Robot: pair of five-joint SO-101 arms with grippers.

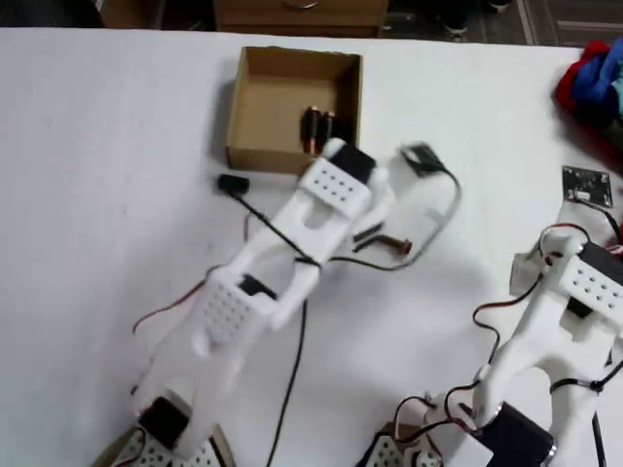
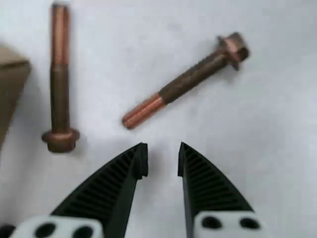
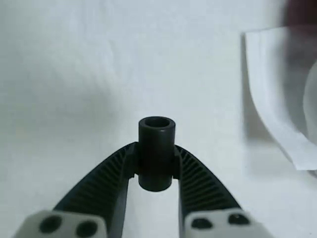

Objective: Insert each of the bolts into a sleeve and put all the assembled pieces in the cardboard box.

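From above: cardboard box (image 1: pixel 249 156) toward 12 o'clock on the desk (image 1: pixel 117 146), with assembled pieces (image 1: pixel 316 126) inside against its 3 o'clock wall. Left arm (image 1: pixel 282 243) stretched toward the box's 5 o'clock corner, covering what lies beneath. From that arm's wrist: left tool (image 2: pixel 162 159) open and empty over the desk. Just ahead of its fingertips, one bolt (image 2: pixel 60 79) near a corner of the box and the other bolt (image 2: pixel 185 82) lying apart from it. Right arm (image 1: pixel 569 292) at 4 o'clock on the desk. From its wrist: right tool (image 3: pixel 156 159) clamped on a black sleeve (image 3: pixel 156 144), open bore end visible, with white paper (image 3: pixel 277 99) beyond.
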